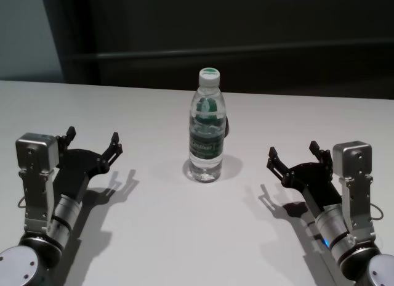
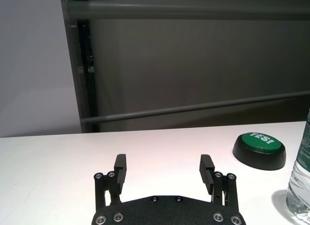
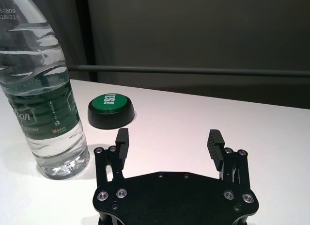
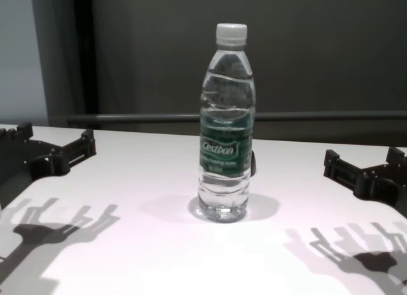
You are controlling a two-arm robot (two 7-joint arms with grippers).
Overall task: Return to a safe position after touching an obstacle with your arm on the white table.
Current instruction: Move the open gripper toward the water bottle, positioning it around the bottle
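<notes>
The obstacle (image 1: 206, 126), a clear water bottle with a white cap and dark green label, stands upright mid-way across the white table (image 1: 154, 236). It also shows in the chest view as the obstacle (image 4: 226, 123), in the right wrist view as the obstacle (image 3: 41, 89), and at the edge of the left wrist view as the obstacle (image 2: 300, 181). My left gripper (image 1: 92, 141) hovers open to the bottle's left, well apart from it. My right gripper (image 1: 294, 153) hovers open to its right, also apart. Neither holds anything.
A green push button (image 3: 111, 110) in a black base sits on the table behind the bottle, also seen as the button (image 2: 259, 150) from the left wrist. A dark wall with a horizontal rail (image 4: 318, 116) runs behind the table's far edge.
</notes>
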